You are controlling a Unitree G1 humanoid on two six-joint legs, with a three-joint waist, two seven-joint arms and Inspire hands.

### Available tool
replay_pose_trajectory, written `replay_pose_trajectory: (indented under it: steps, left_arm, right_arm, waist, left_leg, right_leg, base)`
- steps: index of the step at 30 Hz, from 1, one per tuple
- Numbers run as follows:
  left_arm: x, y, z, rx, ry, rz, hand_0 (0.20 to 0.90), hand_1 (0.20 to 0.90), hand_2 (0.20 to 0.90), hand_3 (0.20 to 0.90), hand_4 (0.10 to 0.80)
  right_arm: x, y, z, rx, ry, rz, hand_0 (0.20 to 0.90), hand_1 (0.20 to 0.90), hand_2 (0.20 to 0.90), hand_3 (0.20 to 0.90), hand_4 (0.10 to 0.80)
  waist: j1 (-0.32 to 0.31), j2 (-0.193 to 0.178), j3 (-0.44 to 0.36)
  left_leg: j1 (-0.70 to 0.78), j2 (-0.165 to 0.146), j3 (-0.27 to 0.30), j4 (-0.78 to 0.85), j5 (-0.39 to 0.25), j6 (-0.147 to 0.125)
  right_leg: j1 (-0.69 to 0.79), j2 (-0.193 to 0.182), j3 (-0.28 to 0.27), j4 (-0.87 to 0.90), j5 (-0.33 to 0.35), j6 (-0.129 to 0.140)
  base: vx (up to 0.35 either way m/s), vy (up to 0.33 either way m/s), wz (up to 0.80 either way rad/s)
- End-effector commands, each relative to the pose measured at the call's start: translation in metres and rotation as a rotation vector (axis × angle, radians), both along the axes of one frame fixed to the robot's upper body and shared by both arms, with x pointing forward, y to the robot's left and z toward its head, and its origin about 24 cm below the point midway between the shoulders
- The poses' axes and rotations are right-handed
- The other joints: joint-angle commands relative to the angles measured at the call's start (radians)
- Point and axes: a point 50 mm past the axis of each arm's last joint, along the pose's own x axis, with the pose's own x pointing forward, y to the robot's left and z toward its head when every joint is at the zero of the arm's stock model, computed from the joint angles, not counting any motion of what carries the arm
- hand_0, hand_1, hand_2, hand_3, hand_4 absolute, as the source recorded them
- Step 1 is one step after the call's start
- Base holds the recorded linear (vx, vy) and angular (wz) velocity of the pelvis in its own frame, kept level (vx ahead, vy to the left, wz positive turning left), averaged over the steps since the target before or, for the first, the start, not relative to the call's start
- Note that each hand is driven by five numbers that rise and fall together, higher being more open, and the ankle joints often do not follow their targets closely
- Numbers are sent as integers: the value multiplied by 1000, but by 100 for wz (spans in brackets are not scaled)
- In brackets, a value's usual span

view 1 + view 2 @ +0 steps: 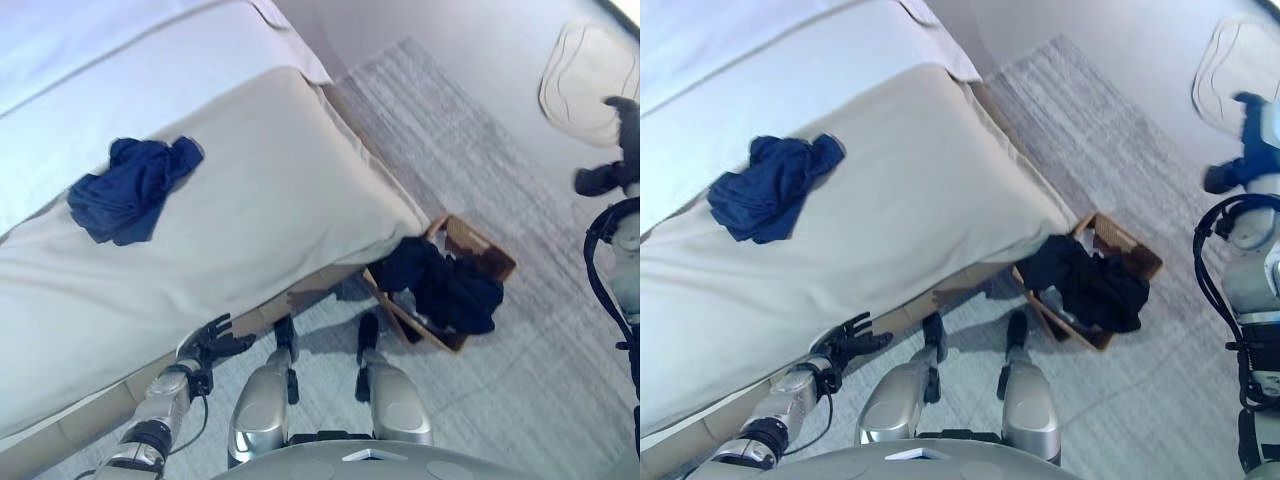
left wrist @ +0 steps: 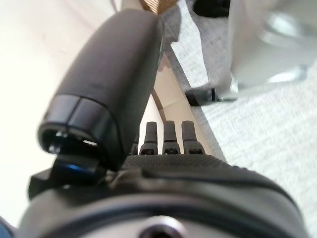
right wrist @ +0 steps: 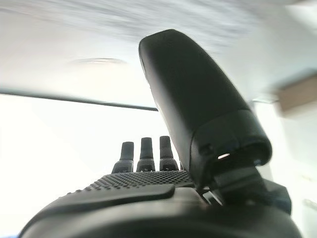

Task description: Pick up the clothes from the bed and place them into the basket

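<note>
A crumpled dark blue garment (image 1: 130, 190) lies on the cream bed cover (image 1: 270, 200), towards the left. On the floor by the bed's near corner stands a brown basket (image 1: 478, 243) with dark clothes (image 1: 450, 285) heaped in it and spilling over its rim. My left hand (image 1: 213, 342) hangs low beside the bed's front edge, open, its fingers (image 2: 168, 141) straight and holding nothing. My right hand (image 1: 603, 180) is raised at the far right, well away from the basket. It is open too, with fingers (image 3: 143, 153) straight and empty.
A grey rug (image 1: 450, 140) runs along the bed's right side under the basket. A pale rounded object (image 1: 585, 70) lies on the floor at the upper right. White bedding (image 1: 120, 50) covers the far part of the bed.
</note>
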Motion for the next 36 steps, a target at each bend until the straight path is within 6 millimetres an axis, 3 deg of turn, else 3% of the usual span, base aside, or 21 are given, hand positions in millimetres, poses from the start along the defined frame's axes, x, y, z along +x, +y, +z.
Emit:
replay_pose_trajectory:
  steps: [1,5,8,13,17,20,27,32,36]
  left_arm:
    - [-38,23,-10,111,126,-83,900,900,900,900,800]
    - [-37,30,-8,150,138,-118,900,900,900,900,800]
    - [-24,40,2,179,119,-124,900,900,900,900,800]
    - [7,44,18,193,37,-131,900,900,900,900,800]
    - [18,39,24,151,-31,-104,900,900,900,900,800]
    - [17,33,22,127,-49,-114,900,900,900,900,800]
    - [12,31,20,78,-91,-90,900,900,900,900,800]
    - [14,24,20,32,-138,-90,900,900,900,900,800]
    - [17,15,21,-6,-184,-98,900,900,900,900,800]
  right_arm:
    - [16,43,17,29,-42,303,900,900,900,900,800]
    - [40,69,-33,96,143,346,900,900,900,900,800]
    - [60,86,-40,-15,184,322,900,900,900,900,800]
    - [90,107,3,-186,-27,194,900,900,900,900,800]
    - [102,113,32,-156,-159,77,900,900,900,900,800]
    - [107,105,37,-148,-168,-1,900,900,900,900,800]
    - [110,101,34,-165,-166,-90,900,900,900,900,800]
    - [112,109,42,-203,-202,-91,900,900,900,900,800]
    - [110,118,62,-267,-301,-86,900,900,900,900,800]
  waist:
    - [99,-58,-132]
    - [168,-78,-99]
    - [228,-85,-56]
    - [342,-67,23]
    - [422,-46,68]
    - [472,-28,90]
    - [530,-11,123]
    - [548,7,139]
    - [556,19,145]
  left_leg:
    - [-40,-46,-48,161,-179,40]
    - [-59,-60,-97,210,-197,55]
    - [-100,-72,-139,232,-192,62]
    - [-195,-84,-204,234,-182,55]
    - [-258,-90,-243,202,-140,41]
    - [-290,-93,-265,185,-118,34]
    - [-326,-90,-298,165,-87,30]
    - [-350,-96,-315,172,-78,31]
    - [-386,-103,-328,191,-71,32]
  right_leg:
    - [-2,-9,-45,157,-119,12]
    - [24,-28,-87,175,-121,20]
    - [26,-40,-123,196,-124,17]
    - [3,-57,-185,232,-137,16]
    - [-19,-74,-257,236,-144,12]
    - [-31,-88,-317,250,-154,9]
    - [-53,-99,-392,292,-175,6]
    - [-79,-114,-401,346,-198,3]
    - [-110,-126,-398,394,-209,4]
  base:
    - [156,127,60]
    - [67,82,55]
    - [-54,75,67]
    - [-100,50,57]
    - [-80,52,39]
    - [-11,48,54]
    - [19,26,40]
    - [-1,51,12]
    - [-20,47,2]
